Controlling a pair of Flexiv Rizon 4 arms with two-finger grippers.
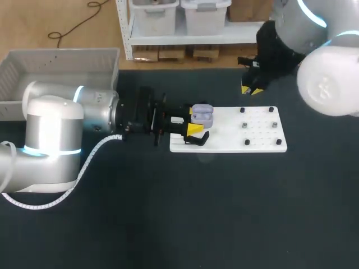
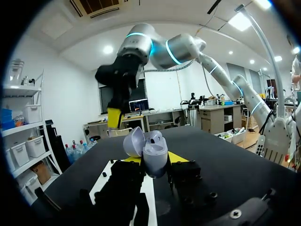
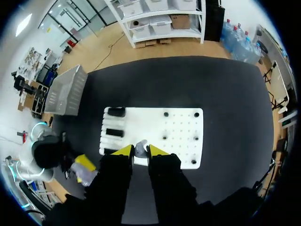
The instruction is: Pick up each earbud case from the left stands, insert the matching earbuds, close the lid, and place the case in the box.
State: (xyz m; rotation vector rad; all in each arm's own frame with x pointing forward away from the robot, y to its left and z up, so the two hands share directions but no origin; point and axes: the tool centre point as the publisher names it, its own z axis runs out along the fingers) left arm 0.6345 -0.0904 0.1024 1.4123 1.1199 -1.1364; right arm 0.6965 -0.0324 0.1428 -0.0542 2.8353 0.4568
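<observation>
Now the left gripper (image 2: 155, 158) pinches the lavender case (image 2: 154, 149), lid open, over the left end of the white board (image 1: 263, 145), by the black stands (image 3: 114, 133). Raised well above the board, the right gripper (image 3: 140, 151) nips a small pale earbud (image 3: 140, 148). A grey box (image 1: 61, 54) sits far left.

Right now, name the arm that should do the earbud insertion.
Right. Its end effector points down at the white board with a small pale earbud pinched between its tips, while the left end effector is occupied, clamped on the open earbud case.
</observation>
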